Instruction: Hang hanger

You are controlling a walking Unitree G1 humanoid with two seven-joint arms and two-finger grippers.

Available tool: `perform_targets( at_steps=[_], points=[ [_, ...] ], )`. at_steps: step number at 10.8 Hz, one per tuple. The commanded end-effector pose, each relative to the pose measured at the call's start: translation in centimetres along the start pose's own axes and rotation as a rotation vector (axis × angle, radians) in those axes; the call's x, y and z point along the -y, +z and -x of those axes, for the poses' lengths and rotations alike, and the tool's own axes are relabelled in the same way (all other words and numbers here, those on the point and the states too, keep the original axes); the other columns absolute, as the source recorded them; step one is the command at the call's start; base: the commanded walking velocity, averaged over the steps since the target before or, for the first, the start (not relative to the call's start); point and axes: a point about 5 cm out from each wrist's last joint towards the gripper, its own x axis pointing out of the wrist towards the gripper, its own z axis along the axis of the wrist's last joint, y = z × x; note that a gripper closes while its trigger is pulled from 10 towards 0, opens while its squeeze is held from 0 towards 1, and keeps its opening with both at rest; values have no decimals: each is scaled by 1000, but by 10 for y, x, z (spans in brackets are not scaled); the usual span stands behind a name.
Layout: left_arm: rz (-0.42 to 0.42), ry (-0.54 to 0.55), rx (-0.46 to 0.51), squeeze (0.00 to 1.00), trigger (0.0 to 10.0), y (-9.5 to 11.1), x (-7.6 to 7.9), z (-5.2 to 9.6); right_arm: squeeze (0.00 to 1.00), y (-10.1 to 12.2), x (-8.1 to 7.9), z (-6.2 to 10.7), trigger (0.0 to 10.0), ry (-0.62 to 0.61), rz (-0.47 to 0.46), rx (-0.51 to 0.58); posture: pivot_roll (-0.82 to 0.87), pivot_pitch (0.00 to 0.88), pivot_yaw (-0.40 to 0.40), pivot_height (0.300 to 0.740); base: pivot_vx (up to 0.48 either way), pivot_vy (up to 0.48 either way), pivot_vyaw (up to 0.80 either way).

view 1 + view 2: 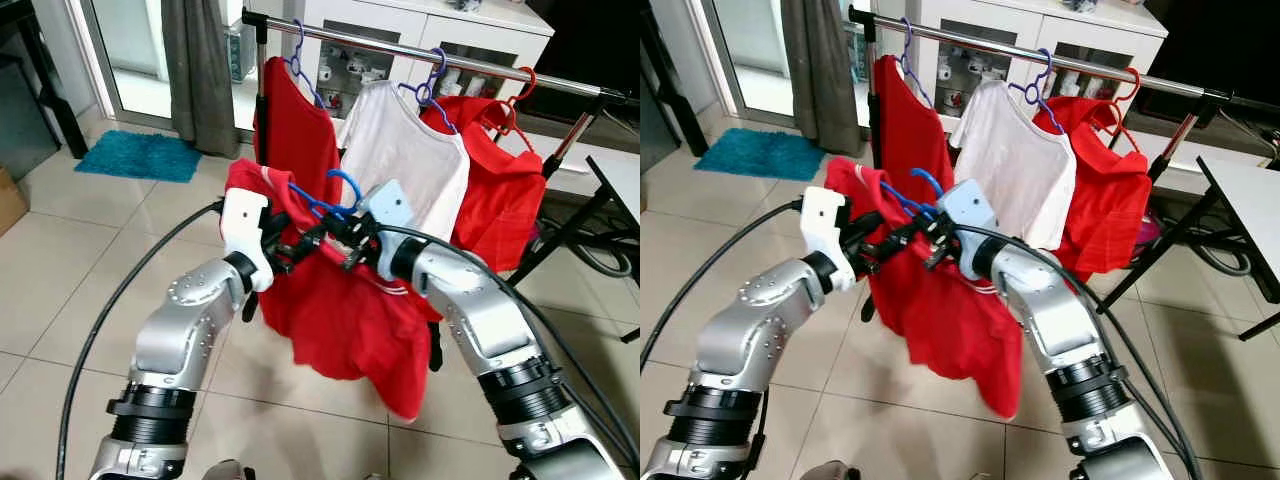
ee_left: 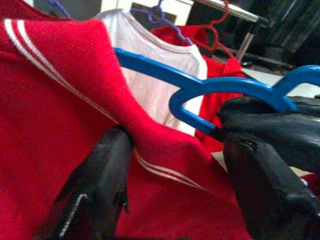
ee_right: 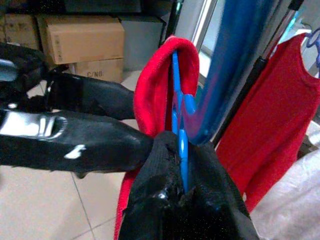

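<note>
1. The blue hanger (image 1: pixel 322 203) carries a red shirt (image 1: pixel 335 300) and is held up in front of the robot, between both grippers, short of the clothes rail (image 1: pixel 420 53).
2. The right gripper (image 3: pixel 182 187) has its fingers clamped together on the hanger's blue wire, just below the hook.
3. The left gripper (image 2: pixel 175 165) meets the hanger from the other side; its fingers (image 2: pixel 102 185) stand apart, with the shirt's striped collar and the blue wire between them, so it is not closed on either.
4. The shirt drapes down below both grippers, hanging free above the tiled floor (image 1: pixel 60 260).
5. On the rail behind hang a red garment (image 1: pixel 295 120), a white shirt (image 1: pixel 415 165) and another red shirt (image 1: pixel 500 190), each on its own hanger.
</note>
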Motion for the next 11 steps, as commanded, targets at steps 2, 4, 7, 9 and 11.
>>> perform_targets(
  at_steps=[2,4,7,9,11],
  points=[
    [-5,33,-15,0,0,3,1,-3,0,18,2,-1,0,14,50,78,-87,0,-84,740,0,0,0],
    [26,137,-32,0,0,-1,-11,-2,0,17,5,0,0,8,39,84,-77,0,-99,740,0,0,0],
    [35,182,-49,0,0,0,-19,-3,0,22,8,0,0,19,50,99,-75,0,-94,740,0,0,0],
    [55,206,-55,0,0,-1,-23,1,0,21,9,1,0,22,53,95,-68,0,-102,740,0,0,0],
    [76,186,-42,0,0,0,-21,2,0,19,13,-1,0,0,59,77,-63,0,-96,740,0,0,0]
  ],
)
